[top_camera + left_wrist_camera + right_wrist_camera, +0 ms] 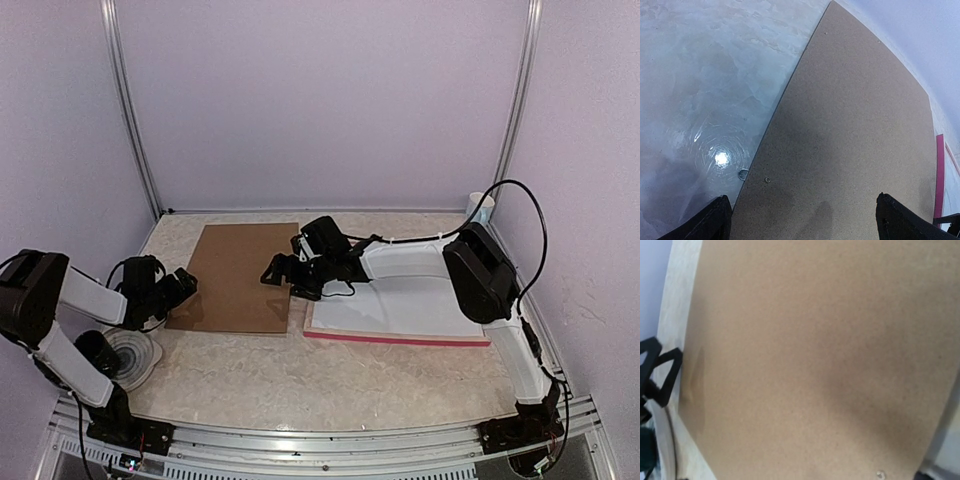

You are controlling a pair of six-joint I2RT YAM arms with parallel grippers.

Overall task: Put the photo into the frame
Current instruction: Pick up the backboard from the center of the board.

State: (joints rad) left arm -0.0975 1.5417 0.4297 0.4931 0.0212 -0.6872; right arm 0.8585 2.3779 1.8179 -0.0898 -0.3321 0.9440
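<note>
frame lies flat just right of the brown board with a white sheet on it; left gripper hangs wide open and empty over the board's near-left edge; right gripper sits at the board's right edge, its jaws wide open.

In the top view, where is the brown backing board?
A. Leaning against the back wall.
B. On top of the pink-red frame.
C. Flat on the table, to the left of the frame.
C: the brown backing board lies flat on the table, with the frame on its right.
</note>
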